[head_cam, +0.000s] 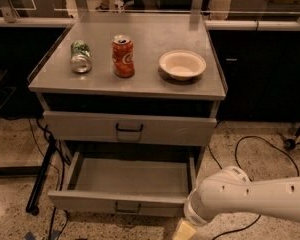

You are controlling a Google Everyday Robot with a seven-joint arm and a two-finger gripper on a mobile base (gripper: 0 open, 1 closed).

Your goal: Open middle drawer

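The middle drawer (130,176) stands pulled well out of the bench (150,81), with its front low in the picture and far ahead of the closed upper drawer (80,126). Nothing shows inside it. The hand (185,230) is at the bottom edge of the view, just beside the right front corner of the drawer and to the right of the handle (127,207), not on it. Only a pale part of the hand shows below the white wrist, so I cannot tell if it is open, closed or gripping something.

The drawer is thin sheet metal, stiff, and with nothing in it I judge it light and easy on its slides. It wants a straight, level pull, because a pull from one corner may twist it and make it bind. The place to take hold is the small black handle at the centre of the front, since the flat front is smooth and offers no grip.

The floor in front is open. A black cable (240,149) lies on the floor at the right, near the arm (255,201), and a dark stand leg (40,184) is close on the left. The drawer is probably near the end of its travel, though the slides are hidden. A hard tug could shake the upright red can (123,56) on top
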